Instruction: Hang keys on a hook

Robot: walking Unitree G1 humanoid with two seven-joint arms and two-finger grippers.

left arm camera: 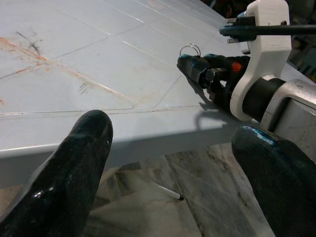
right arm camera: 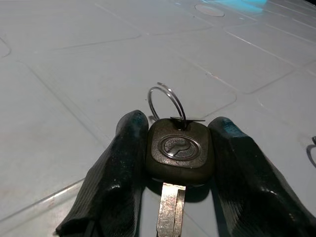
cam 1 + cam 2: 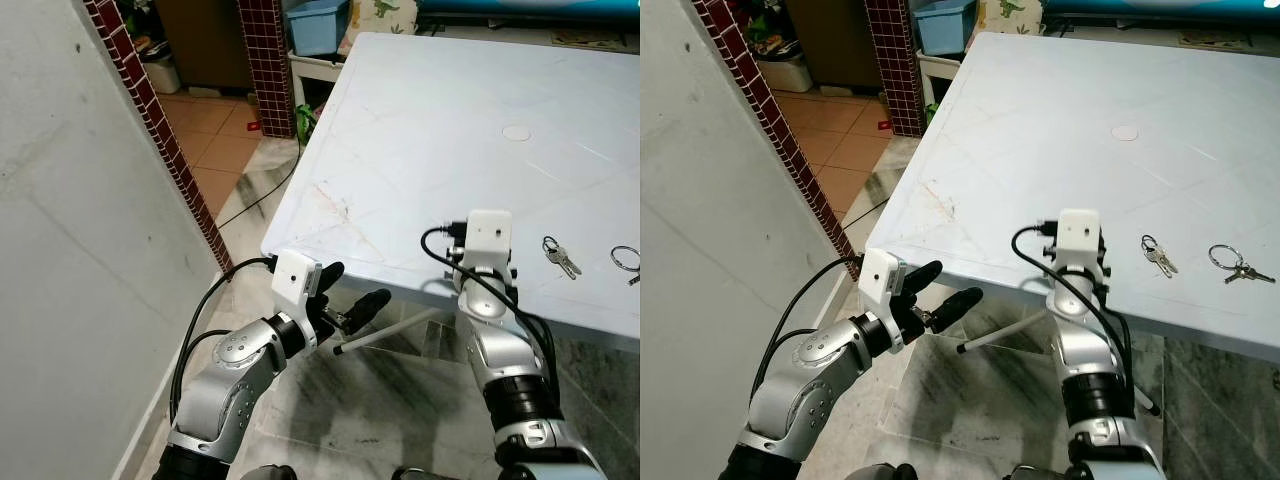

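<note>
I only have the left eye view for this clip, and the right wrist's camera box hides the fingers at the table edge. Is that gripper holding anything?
Observer: Yes. In the right wrist view the right gripper is shut on a car key, with one finger pressed against each side of its black head.
Operator: Is it lifted, or down?
Observer: Lifted, as far as I can tell. The key looks to be held just above the table, with its blade pointing back toward the wrist.
Operator: Any markings on it?
Observer: There is a raised silver emblem on the head, and a wire ring passes through its top.
</note>
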